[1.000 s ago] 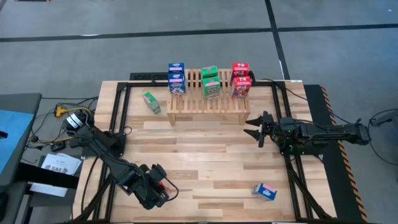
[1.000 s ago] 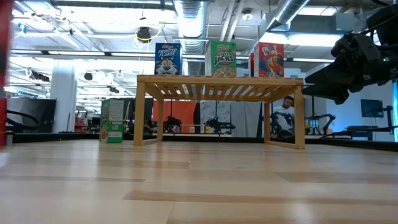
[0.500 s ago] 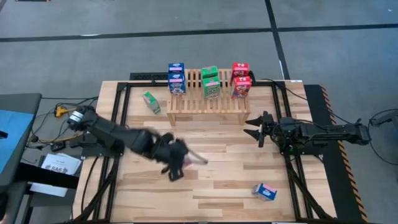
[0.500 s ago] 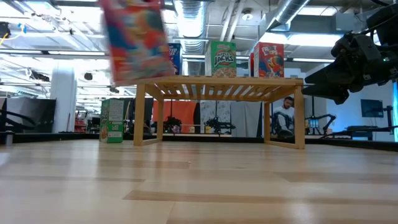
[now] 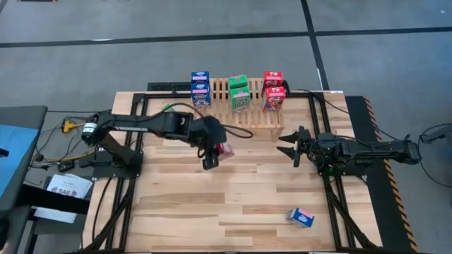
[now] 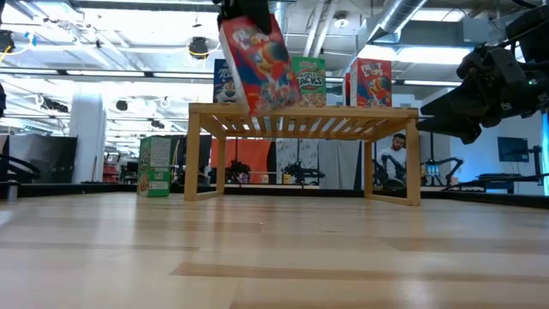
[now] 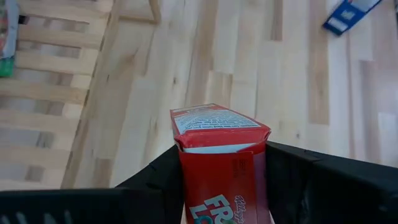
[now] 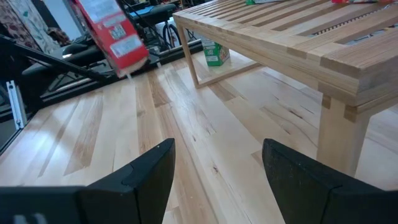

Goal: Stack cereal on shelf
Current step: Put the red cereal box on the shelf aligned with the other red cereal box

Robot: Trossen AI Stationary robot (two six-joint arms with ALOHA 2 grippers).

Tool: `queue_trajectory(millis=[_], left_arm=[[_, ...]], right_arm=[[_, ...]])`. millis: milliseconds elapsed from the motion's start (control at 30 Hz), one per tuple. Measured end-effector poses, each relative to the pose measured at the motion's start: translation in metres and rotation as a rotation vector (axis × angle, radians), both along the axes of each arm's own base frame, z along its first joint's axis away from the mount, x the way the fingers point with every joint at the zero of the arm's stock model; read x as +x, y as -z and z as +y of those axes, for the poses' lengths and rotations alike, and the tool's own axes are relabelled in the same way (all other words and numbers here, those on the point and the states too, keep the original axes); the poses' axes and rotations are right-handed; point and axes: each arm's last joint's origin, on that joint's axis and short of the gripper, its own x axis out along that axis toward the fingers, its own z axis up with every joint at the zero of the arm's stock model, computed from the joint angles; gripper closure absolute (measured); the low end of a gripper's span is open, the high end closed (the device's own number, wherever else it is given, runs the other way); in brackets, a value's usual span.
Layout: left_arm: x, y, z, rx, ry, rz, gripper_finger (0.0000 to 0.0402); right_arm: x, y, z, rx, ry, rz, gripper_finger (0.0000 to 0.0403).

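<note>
One red Froot Loops box [image 5: 225, 149] clamped in our left gripper [image 5: 216, 150], long axis tilted; slatted rack [image 5: 236, 121] just at its 12 o'clock; right gripper [image 5: 291, 145] idles at 3, fingers apart, empty.

- Three red cereal boxes are showing: two [image 5: 274, 93] stacked on the shelf [image 5: 237, 121], one [image 5: 225, 149] in the air.
- Three green boxes: two [image 5: 239, 93] on the shelf, one [image 5: 171, 116] beside it.
- Three blue boxes: two [image 5: 200, 87] on the shelf, one [image 5: 302, 217] lying apart.
- One shelf is standing.

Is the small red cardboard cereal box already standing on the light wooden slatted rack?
No, the left gripper holds the red cereal box tilted in the air before the rack.
</note>
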Motion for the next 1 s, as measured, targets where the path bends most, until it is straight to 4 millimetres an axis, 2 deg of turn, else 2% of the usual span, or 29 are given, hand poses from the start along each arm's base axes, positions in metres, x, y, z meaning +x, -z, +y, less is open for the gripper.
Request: queue_trajectory(millis=[200,433,733,1000], left_arm=[[0.012,0.015,0.010,-0.001,0.101,0.050,0.0251],[0.035,0.059,0.008,-0.020,0.240,0.188,0.0251],[0.050,0.092,0.002,-0.026,0.278,0.281,0.0251],[0.055,0.096,-0.003,-0.028,0.284,0.264,0.0250]], right_arm=[[0.000,0.000,0.000,0.000,0.000,-0.001,0.0137],[0.000,0.000,0.000,0.000,0.000,-0.001,0.0137],[0.000,0.000,0.000,0.000,0.000,0.000,0.0137],[0.000,0.000,0.000,0.000,0.000,0.000,0.0137]])
